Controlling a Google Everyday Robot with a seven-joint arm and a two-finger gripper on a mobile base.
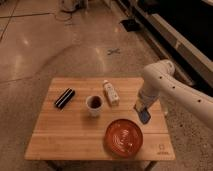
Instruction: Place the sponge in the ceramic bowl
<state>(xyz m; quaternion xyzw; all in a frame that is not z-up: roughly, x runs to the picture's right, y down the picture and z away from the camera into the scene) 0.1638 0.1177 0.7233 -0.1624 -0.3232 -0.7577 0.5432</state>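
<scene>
My gripper [142,112] hangs from the white arm that comes in from the right, and it is shut on the small light-blue sponge [144,117]. The sponge is held well above the table, over the upper right rim of the ceramic bowl [123,137]. That bowl is a wide orange-red dish with pale rings, standing near the table's front edge, below and left of the gripper.
A wooden table [60,135] carries a white cup [93,104] with a dark inside at its centre, a small white bottle [110,92] lying behind it, and a black bar [64,98] at the left. Polished floor surrounds the table.
</scene>
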